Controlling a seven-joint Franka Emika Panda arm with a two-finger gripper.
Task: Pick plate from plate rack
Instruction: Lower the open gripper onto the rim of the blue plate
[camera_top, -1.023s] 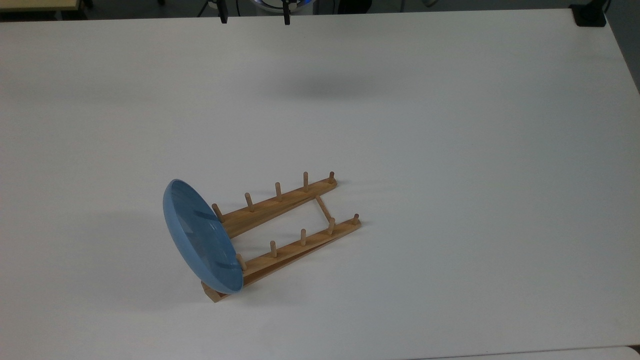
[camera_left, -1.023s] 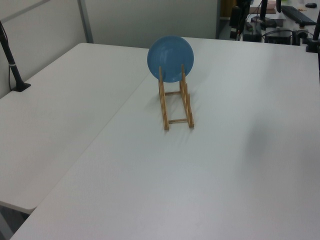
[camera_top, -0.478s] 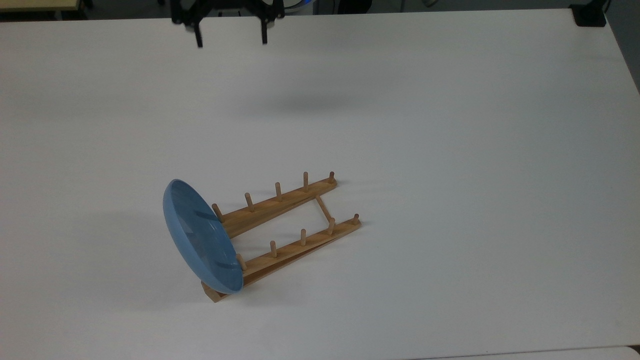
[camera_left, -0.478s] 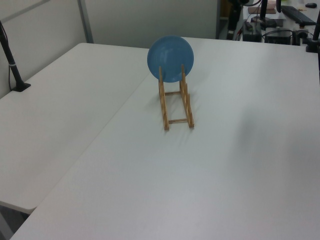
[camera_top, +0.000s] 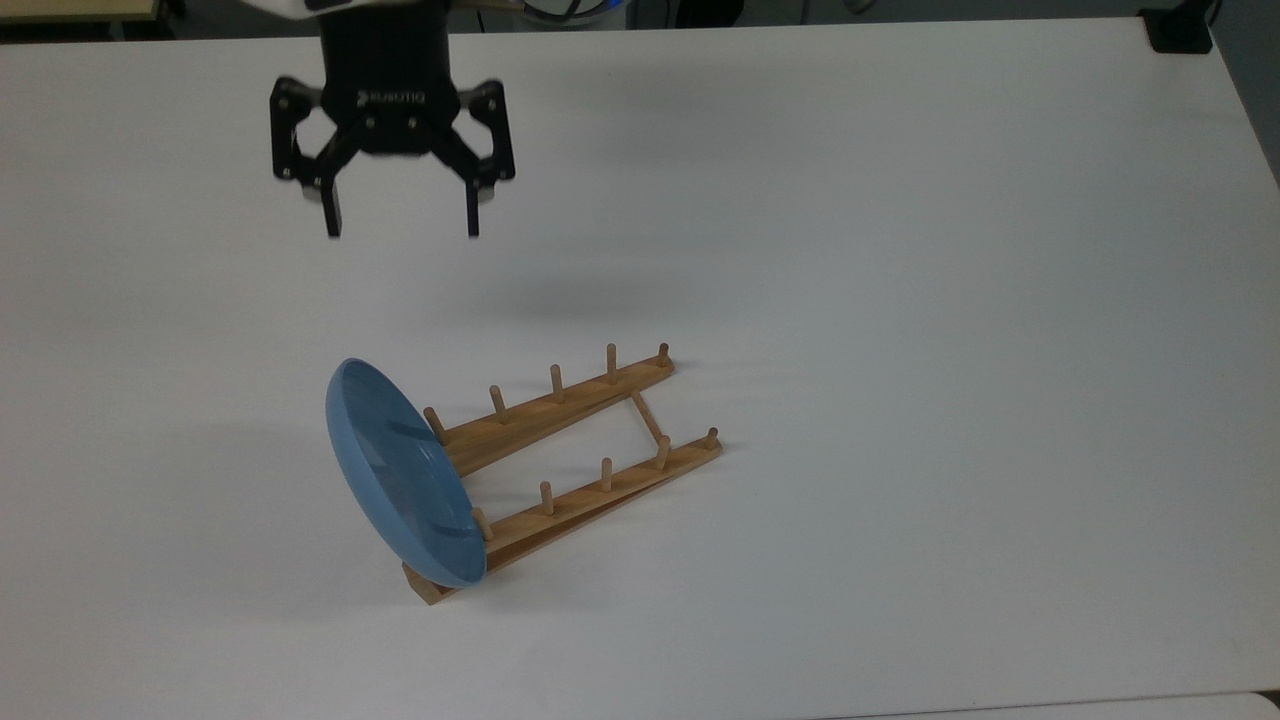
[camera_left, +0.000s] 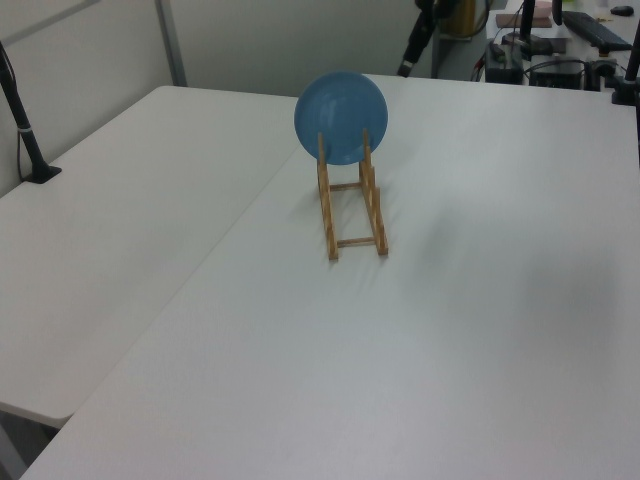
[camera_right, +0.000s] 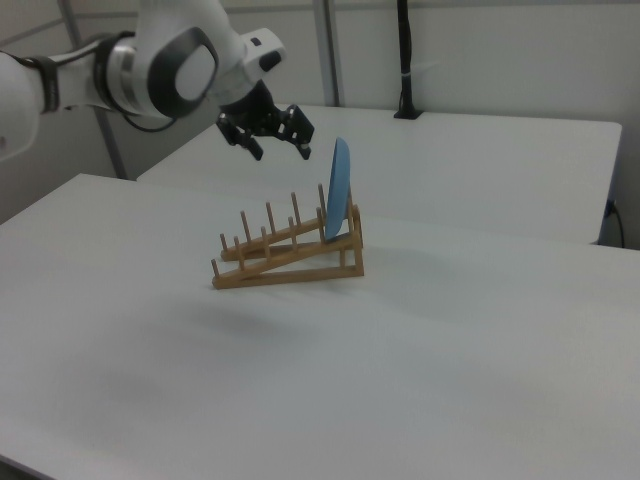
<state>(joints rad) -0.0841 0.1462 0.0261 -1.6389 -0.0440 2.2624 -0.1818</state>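
The light-blue plate (camera_top: 402, 475) stands on edge at the raised end of the wooden plate rack (camera_top: 570, 450), leaning against the end pegs. In the left view the plate (camera_left: 341, 117) faces the camera above the rack (camera_left: 352, 208); in the right view the plate (camera_right: 339, 204) shows edge-on at the rack's (camera_right: 285, 252) high right end. My black gripper (camera_top: 402, 232) hangs open in the air, well up the top view from the plate and apart from it. In the right view the gripper (camera_right: 282, 155) hovers above the rack, to the plate's left, holding nothing.
The rack stands on a wide white table (camera_top: 900, 300). A second white table (camera_left: 110, 230) adjoins it on the left view's left, with a black pole clamp (camera_left: 25, 130) at its edge. Desks with equipment (camera_left: 560, 50) lie beyond the far edge.
The gripper has come down the top view from the far table edge toward the plate, moving slightly left, still open. Plate and rack have not moved.
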